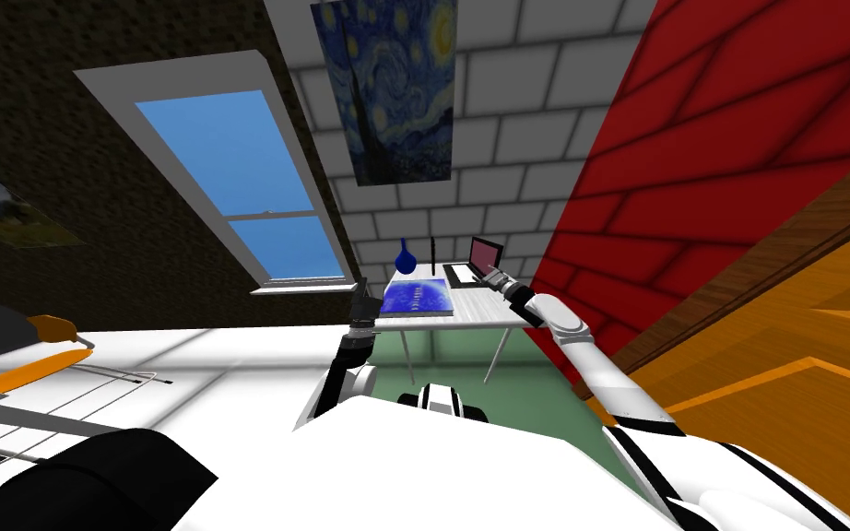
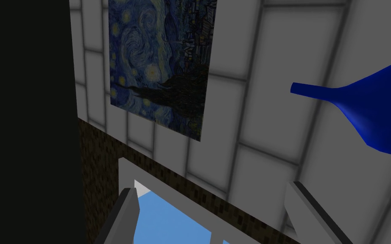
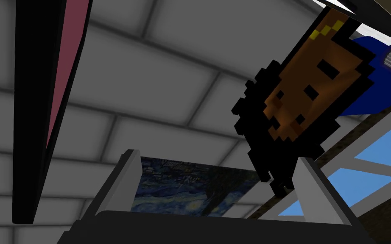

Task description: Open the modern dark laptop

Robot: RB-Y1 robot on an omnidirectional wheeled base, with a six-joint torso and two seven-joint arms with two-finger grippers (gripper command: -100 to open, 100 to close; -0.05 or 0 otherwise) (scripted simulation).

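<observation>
The laptop lid (image 3: 37, 106) runs past the right wrist view's edge, and the blue vase (image 2: 372, 110) past the left's.

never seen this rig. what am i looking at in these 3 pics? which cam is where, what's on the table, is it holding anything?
It is a simulated robot with two arms, white and grey. The wide picture comes from a camera on its head, looking down past its chest at a small white table. On the table are a dark laptop with a pinkish screen, its lid already up, a blue long-necked vase, a thin dark upright thing and a thick blue patterned book.

The other two pictures come from cameras on the hands, each looking out between that hand's two blade-like fingers. The right gripper is at the laptop, with the lid's edge close beside it. The left gripper hovers by the table's left edge, near the vase. Both are open and hold nothing.
</observation>
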